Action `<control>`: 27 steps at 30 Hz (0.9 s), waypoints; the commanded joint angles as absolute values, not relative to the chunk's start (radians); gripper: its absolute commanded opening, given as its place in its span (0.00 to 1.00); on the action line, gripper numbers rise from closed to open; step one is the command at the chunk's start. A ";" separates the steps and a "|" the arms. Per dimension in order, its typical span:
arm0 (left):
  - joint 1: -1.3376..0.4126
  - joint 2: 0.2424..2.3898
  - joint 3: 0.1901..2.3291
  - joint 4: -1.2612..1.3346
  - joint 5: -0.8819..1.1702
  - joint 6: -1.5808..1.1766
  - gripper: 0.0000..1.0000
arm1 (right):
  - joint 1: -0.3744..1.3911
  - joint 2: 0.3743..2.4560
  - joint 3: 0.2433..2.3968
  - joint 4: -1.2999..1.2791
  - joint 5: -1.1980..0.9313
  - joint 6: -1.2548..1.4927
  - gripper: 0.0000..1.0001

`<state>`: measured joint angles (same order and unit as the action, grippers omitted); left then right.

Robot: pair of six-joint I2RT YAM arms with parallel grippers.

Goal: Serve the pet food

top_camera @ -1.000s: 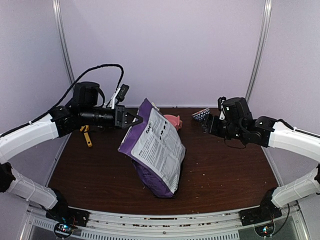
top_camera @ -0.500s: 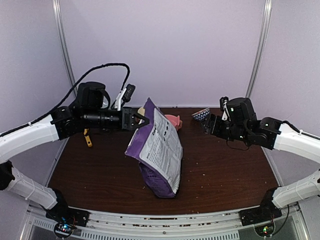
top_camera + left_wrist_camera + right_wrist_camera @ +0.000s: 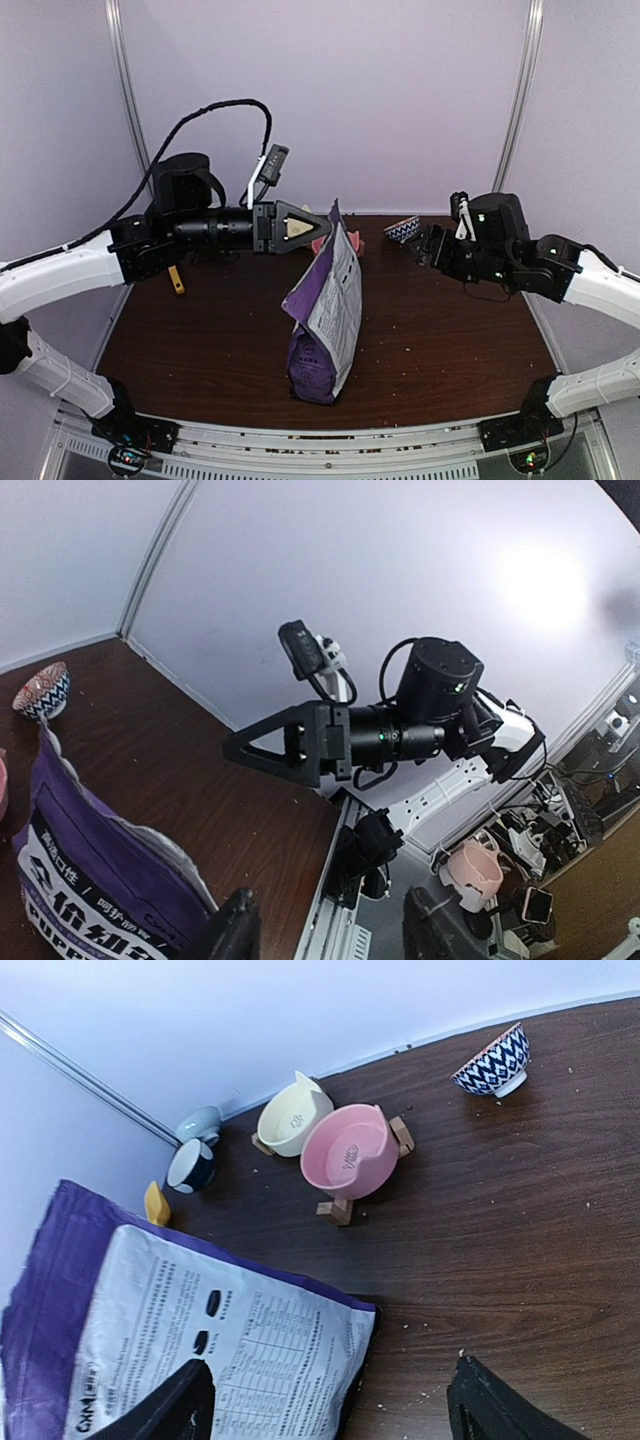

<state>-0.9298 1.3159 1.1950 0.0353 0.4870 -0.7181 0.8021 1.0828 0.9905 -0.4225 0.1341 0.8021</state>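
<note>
Left pincer (image 3: 318,228) gapes beside the top edge of the food bag (image 3: 325,310), gripping nothing. My right pincer (image 3: 420,246) hangs wide open too, well off the bag's other side. The table (image 3: 200,340) is dark wood flecked with crumbs, with pale walls around it. The bag stands upright mid-table. My right wrist alone shows the pink bowl (image 3: 345,1150) and cream bowl (image 3: 292,1118) whole, behind the bag. A patterned bowl (image 3: 492,1062) hugs the back edge. Open wood lies either side of the bag.
</note>
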 commanded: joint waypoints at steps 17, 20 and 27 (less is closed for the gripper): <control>-0.897 1.169 1.167 -0.266 0.101 -0.649 0.82 | 1.033 1.319 1.453 -0.579 0.139 0.880 0.68; -0.897 1.172 1.164 -0.277 0.092 -0.650 0.84 | 1.061 1.422 1.593 -0.691 0.200 0.862 0.66; -0.896 1.161 1.152 -0.298 0.059 -0.643 0.87 | 1.109 1.618 1.814 -0.862 0.247 0.816 0.60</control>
